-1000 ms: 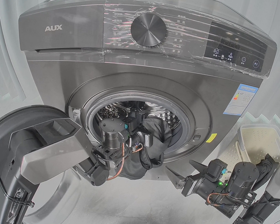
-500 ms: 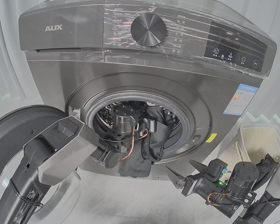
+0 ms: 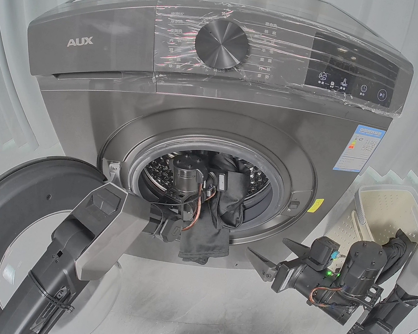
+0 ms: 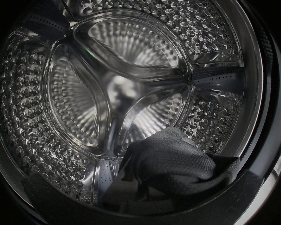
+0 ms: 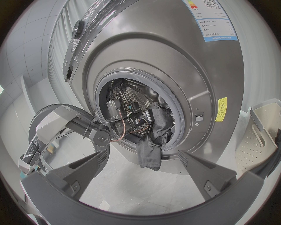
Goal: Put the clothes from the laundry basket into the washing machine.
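Black, limp and light, the garment (image 3: 209,228) spills over the door lip of the washing machine (image 3: 100,106), likely best held by its bunched top at the left gripper (image 3: 223,181), whose grip cannot be told under the cloth; right gripper (image 3: 267,248) gapes empty before it.

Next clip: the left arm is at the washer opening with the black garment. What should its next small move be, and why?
Probably drive the left arm a little deeper into the steel drum: part of the black cloth garment hangs outside over the door rim of the grey washing machine, so it isn't fully in yet.
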Motion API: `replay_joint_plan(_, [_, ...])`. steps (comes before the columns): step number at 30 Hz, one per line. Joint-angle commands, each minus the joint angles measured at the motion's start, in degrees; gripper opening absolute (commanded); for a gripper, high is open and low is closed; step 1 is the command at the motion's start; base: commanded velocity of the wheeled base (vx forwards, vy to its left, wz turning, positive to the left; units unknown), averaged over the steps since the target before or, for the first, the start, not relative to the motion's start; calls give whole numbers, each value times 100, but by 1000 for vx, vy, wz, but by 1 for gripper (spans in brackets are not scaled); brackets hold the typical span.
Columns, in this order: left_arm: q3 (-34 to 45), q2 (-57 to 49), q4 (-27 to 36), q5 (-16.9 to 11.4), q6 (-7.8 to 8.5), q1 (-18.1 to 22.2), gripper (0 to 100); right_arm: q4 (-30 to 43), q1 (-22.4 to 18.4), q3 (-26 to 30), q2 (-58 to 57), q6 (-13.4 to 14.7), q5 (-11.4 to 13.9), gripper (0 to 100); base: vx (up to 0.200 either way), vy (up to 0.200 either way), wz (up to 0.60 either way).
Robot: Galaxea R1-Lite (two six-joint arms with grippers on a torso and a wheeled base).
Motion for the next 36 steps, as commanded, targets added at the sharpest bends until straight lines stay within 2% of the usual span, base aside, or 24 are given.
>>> replay_joint_plan(1, [-34,68,-25,8,-8,35,100,-4,11,0,20,-1,1,100,0,0,0])
replay_joint_plan(4, [61,-249,19,17,-87,-18,100,-4,11,9,29,-1,1,100,0,0,0])
replay_joint_plan(7, [1476,-1216,468,8,-149,-44,100,-4,11,9,20,-1,1,100,0,0,0])
replay_joint_plan(8, [1942,-1506,696,-53,-149,-71,100,-4,11,9,11,-1,1,100,0,0,0])
replay_joint_plan(10, [2407,-1813,898,-115,-131,-106,100,-4,11,9,20,-1,1,100,0,0,0])
replay_joint_plan(12, [2935,-2103,1004,-291,-140,-123,100,-4,20,9,20,-1,1,100,0,0,0])
replay_joint_plan(17, [3743,-2358,1057,-625,-122,-246,100,-4,20,9,20,-1,1,100,0,0,0])
replay_joint_plan(21, [3858,-2288,1057,-739,-122,-334,100,-4,20,9,29,-1,1,100,0,0,0])
replay_joint_plan(35, [3365,-1321,626,-756,-96,-370,100,-4,37,0,55,-1,1,100,0,0,0])
replay_joint_plan(36, [3313,-1268,626,-756,-96,-378,0,-4,37,0,55,-1,1,100,0,0,0])
